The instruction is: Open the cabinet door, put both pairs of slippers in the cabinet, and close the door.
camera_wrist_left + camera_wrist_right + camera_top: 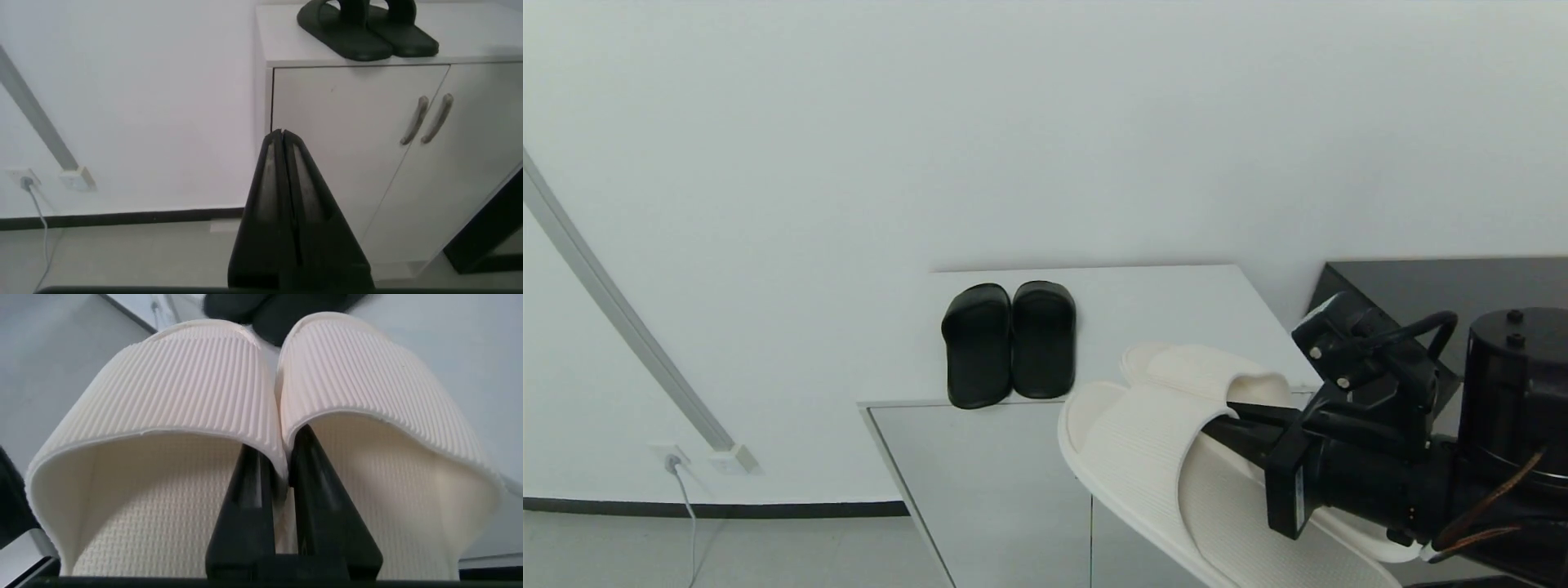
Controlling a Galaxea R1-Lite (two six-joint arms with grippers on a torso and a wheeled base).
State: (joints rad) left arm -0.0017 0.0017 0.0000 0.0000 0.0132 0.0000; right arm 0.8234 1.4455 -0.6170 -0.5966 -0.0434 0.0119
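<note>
Cabinet (351,163): white, both doors shut.
White slippers (1143,441): pair, held aloft near the cabinet, inner sides pinched between the right gripper (282,469) fingers.
Black slippers (1009,343): pair, side by side on the cabinet top.
Left gripper (282,140): fingers pressed together, empty.

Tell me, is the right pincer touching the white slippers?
Touching. The right wrist view shows the right pincer with one finger inside each of the white slippers, clamping their adjoining strap edges.
</note>
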